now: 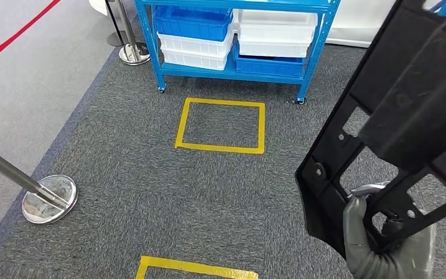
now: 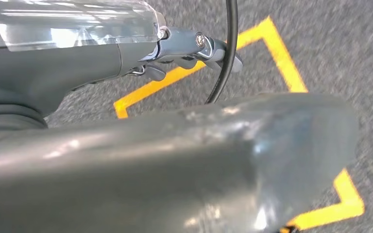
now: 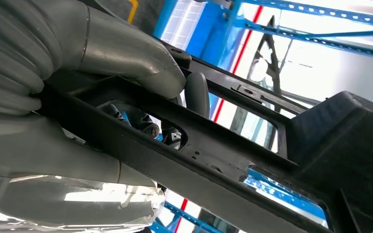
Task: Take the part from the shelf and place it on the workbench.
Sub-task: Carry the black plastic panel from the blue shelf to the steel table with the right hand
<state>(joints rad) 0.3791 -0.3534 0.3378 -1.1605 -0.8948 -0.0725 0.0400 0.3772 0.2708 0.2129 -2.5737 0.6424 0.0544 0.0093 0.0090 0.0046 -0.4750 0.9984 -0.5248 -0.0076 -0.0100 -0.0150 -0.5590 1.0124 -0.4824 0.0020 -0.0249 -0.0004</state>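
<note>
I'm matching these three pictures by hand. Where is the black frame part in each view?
Head view: black frame part fills the right side, gripped low by the right hand.
Right wrist view: crosses the picture diagonally, the fingers wrapped on a bar.
Left wrist view: not in it.
Shared landmark: the blue shelf.

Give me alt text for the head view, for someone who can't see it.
The robot's right hand grips a large black plastic frame part over grey carpet. Ahead, a blue wheeled shelf holds blue and white bins, with a yellow tape rectangle on the carpet before it.
</note>
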